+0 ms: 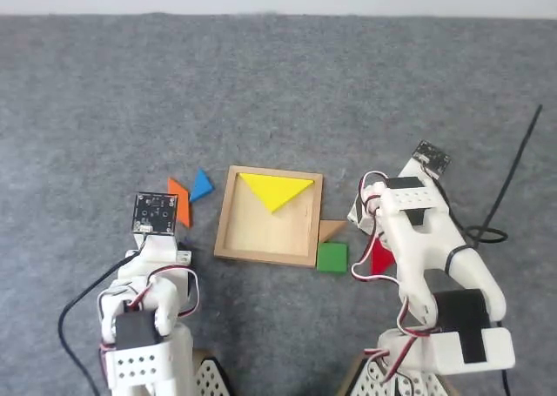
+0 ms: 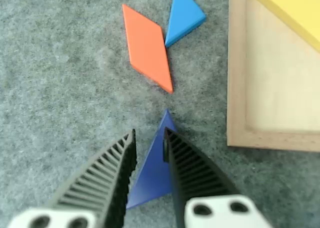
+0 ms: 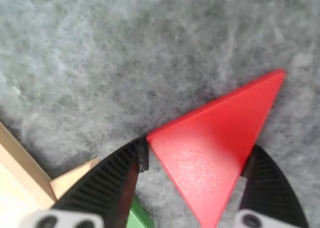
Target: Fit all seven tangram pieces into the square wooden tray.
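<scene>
1. Left fingers (image 2: pixel 115 173): black, ribbed, set narrow with nothing between them, low over the grey felt surface (image 2: pixel 60 97).
2. Flat dark blue triangle (image 2: pixel 150 175): lies on the surface directly under those fingers, its tip showing past them. It is outside the tray, near its left wall.
3. Right fingers (image 3: pixel 115 183): spread wide and clamped on two sides of the flat red triangle (image 3: pixel 215 138), which is outside the tray on its right.
4. Flat green square (image 1: pixel 332 257): on the surface, touching the tray's near right corner from outside.
5. Flat light-brown triangle (image 1: pixel 332 230): just beyond the green square, against the tray's right wall, outside it.
6. Square wooden tray (image 1: pixel 265 257): sits between the two arms.
7. Flat yellow triangle (image 1: pixel 274 190): inside the tray, long edge along the far wall, point toward the arms.
8. Flat orange parallelogram (image 1: pixel 178 200): on the surface left of the tray.
9. Flat light blue triangle (image 1: pixel 201 184): touches the parallelogram on its right side.
</scene>
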